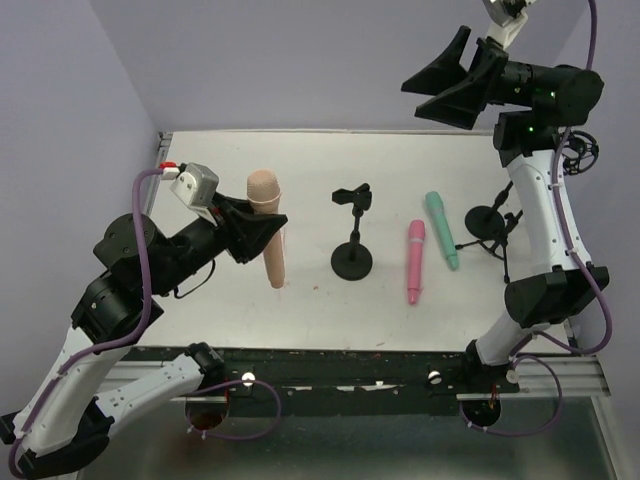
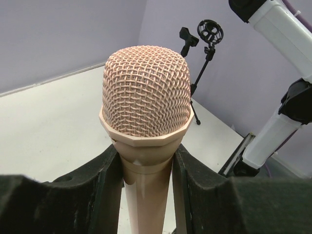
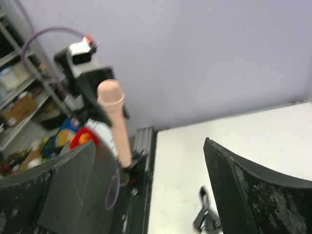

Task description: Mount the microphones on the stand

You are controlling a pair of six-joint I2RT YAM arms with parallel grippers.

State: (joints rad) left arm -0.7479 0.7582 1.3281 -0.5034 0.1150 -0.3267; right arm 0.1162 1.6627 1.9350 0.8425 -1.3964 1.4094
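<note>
My left gripper is shut on a peach microphone, held upright with its mesh head up; the left wrist view shows the head above my black pads. A black desk stand with a clip stands mid-table. A pink microphone and a teal microphone lie to its right. A black tripod stand is at the far right. My right gripper is open and empty, raised high above the table's back right. The right wrist view shows the peach microphone far off.
The tripod stand with a round shock mount and a clip stand show by the purple wall in the left wrist view. The right arm's white link rises beside the tripod. The table's near edge is a black rail.
</note>
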